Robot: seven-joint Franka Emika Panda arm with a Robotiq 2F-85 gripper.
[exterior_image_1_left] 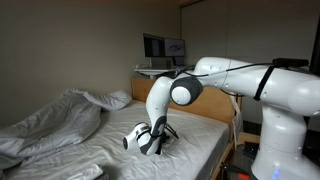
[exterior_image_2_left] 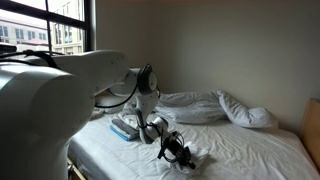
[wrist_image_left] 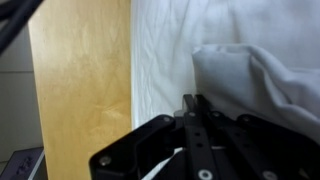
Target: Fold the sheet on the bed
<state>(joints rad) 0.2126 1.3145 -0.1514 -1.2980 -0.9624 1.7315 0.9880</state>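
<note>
The bed (exterior_image_1_left: 195,135) has a white mattress cover and a light brown headboard (exterior_image_1_left: 215,105). My gripper (exterior_image_1_left: 150,142) is low on the mattress near its edge, also in an exterior view (exterior_image_2_left: 176,150). In the wrist view the fingers (wrist_image_left: 192,104) are pressed together at the edge of the sheet (wrist_image_left: 255,85), a small white wrinkled cloth that bunches up from the fingertips. The sheet lies around the gripper in an exterior view (exterior_image_2_left: 192,156).
A rumpled grey-white duvet (exterior_image_1_left: 55,122) covers the far side of the bed, with a white pillow (exterior_image_1_left: 116,98) by the headboard. A pale blue flat item (exterior_image_2_left: 124,128) lies near the mattress edge. A light brown wooden surface (wrist_image_left: 80,90) borders the mattress.
</note>
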